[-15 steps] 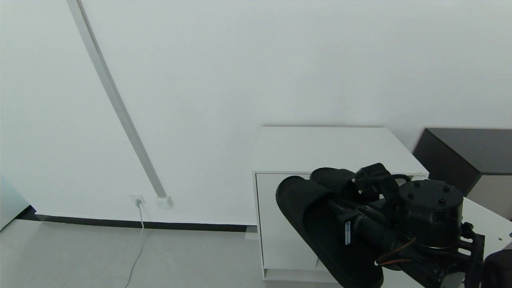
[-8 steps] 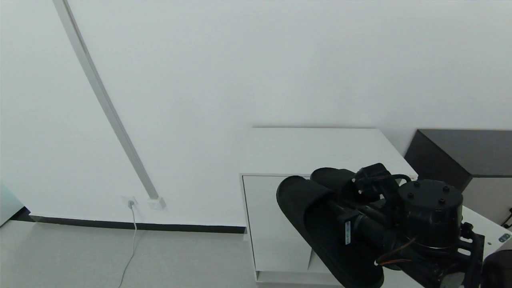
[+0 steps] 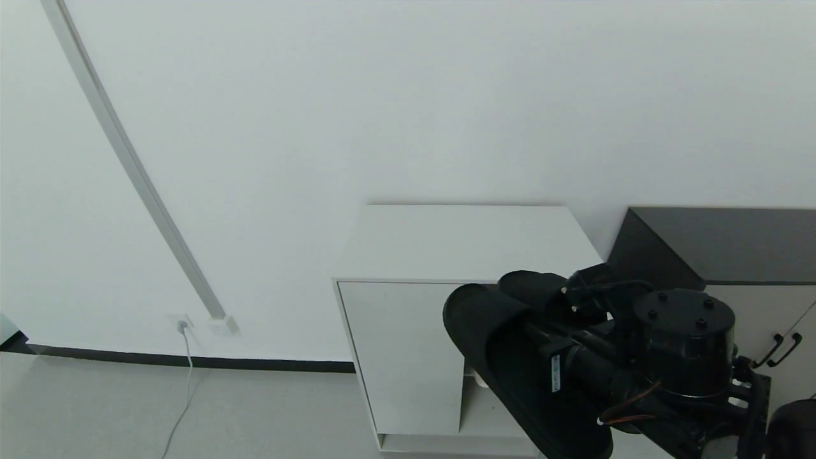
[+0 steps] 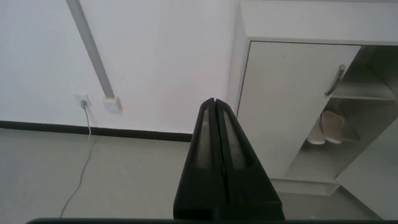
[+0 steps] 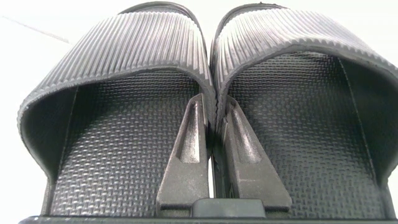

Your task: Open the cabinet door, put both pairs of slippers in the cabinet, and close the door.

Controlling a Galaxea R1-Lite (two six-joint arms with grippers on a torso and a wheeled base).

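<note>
Together, black slippers (image 5: 140,87) pinched at inner edges, right hand (image 5: 212,102) between

We count two black slippers (image 5: 124,81) pinched in the right gripper (image 5: 212,109), two pale slippers (image 4: 328,127) inside the one white cabinet (image 3: 459,242) ahead of it, and one dark cabinet (image 3: 720,242) beyond.

Well off to the left of the right claw (image 5: 212,124), a grey trunking strip (image 3: 139,172) slants down the white wall (image 3: 382,95) to a small box (image 3: 223,325) beside a wall socket (image 3: 182,324). From the socket a thin cable (image 3: 187,363) trails across the dark skirting (image 3: 268,364) onto the grey floor (image 3: 95,408). Just right of the claw and farther back, against the same wall, stands a dark-topped unit (image 3: 720,242) with two dark handles (image 3: 781,349) on its pale front.
</note>
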